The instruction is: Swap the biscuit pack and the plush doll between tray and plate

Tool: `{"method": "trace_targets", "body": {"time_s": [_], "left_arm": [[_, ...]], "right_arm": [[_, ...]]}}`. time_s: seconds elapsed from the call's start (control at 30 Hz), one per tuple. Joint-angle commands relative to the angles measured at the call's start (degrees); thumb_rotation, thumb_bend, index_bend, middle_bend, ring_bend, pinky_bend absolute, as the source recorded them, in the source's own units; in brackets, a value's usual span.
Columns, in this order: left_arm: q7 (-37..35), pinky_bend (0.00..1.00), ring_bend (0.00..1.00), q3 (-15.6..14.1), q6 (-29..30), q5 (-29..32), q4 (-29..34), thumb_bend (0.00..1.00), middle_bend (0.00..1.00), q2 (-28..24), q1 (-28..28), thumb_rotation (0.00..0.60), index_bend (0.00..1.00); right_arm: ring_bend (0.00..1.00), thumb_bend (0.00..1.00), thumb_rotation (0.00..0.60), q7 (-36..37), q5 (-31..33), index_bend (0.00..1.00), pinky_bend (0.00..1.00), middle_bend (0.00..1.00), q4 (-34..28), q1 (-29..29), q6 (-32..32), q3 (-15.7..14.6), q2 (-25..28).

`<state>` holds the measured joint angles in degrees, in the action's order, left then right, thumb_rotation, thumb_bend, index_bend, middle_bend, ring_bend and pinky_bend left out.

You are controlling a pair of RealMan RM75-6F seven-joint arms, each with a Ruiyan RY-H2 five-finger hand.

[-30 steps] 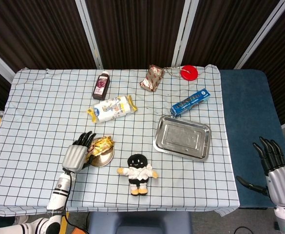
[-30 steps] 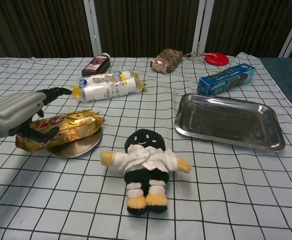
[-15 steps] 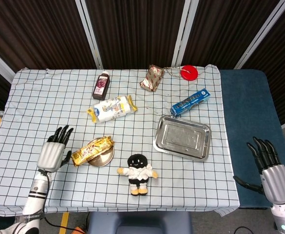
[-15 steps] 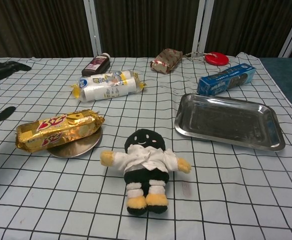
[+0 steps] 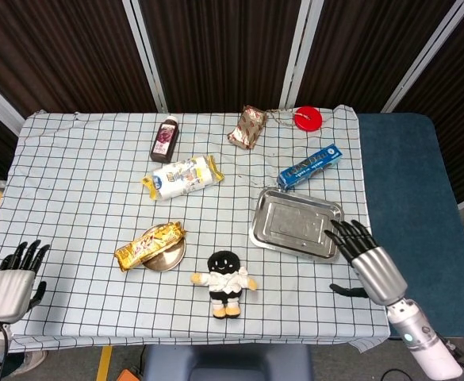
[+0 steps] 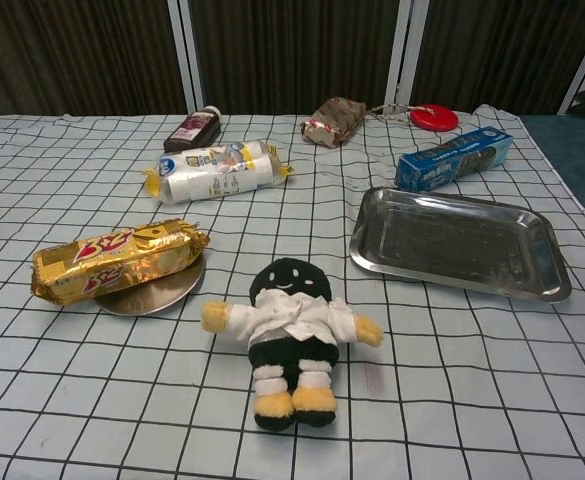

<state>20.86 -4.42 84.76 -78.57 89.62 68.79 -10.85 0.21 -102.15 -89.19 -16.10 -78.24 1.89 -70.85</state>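
Gold foil biscuit pack point(image 5: 151, 244) lies across the small round metal plate point(image 5: 168, 257), sticking out past its left rim; in the chest view the gold foil biscuit pack point(image 6: 120, 258) covers most of the small round metal plate point(image 6: 157, 293). Black-headed plush doll in white shirt with yellow hands and feet point(image 5: 224, 282) lies on its back on the checked tablecloth point(image 5: 73, 182), just right of the plate, not touching it. Rectangular shiny steel tray point(image 5: 297, 225) sits right of the doll, nothing in it.

Left hand point(image 5: 9, 282) is over the table's front-left corner, fingers spread apart, holding nothing. Right hand point(image 5: 366, 260) hovers over the front-right corner of the tray, fingers spread wide, thumb out to the side, holding nothing. Neither hand shows clearly in the chest view.

Further back: white and blue snack bag with yellow ends point(image 5: 183, 177), dark red bottle point(image 5: 165, 139), brown crinkled packet point(image 5: 247, 127), red round disc point(image 5: 308, 119), blue rectangular box point(image 5: 309, 166) just behind the tray. Same items appear in chest view: doll point(image 6: 288, 335) front centre, tray point(image 6: 459, 242) to its right.
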Motion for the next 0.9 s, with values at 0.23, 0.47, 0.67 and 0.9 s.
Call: {"method": "trace_targets", "body": {"time_s": [0.23,0.47,0.67,0.9], "left_arm": [[-3.12,0.22,0.05,2.34,2.66,0.89,-0.03,0.45,0.08,-1.47,2.6,0.6,0.1],[-4.56,0.22,0.05,4.23,2.83,2.18,0.52,0.45,0.08,-2.53,3.59,0.6,0.1],[-5.24,0.22,0.05,5.71,2.41,3.55,0.89,0.46,0.08,-2.85,4.11,0.6,0.1],[-6.93,0.22,0.05,7.61,1.83,5.98,1.53,0.45,0.08,-3.64,4.87,0.6,0.11]], "right_arm": [[0.0,0.02,0.6,-9.58,6.97,0.0,0.0,0.0,-9.47,-14.68,23.49,3.51,-1.04],[0.0,0.02,0.6,-16.52,14.31,0.0,0.0,0.0,-9.64,-22.04,34.2,6.05,-5.78],[0.0,0.02,0.6,-22.03,20.17,0.0,0.0,0.0,-8.83,-26.64,39.77,6.37,-9.55],[0.0,0.02,0.6,-27.11,27.24,0.0,0.0,0.0,-4.69,-31.18,43.06,5.98,-15.24]]}}
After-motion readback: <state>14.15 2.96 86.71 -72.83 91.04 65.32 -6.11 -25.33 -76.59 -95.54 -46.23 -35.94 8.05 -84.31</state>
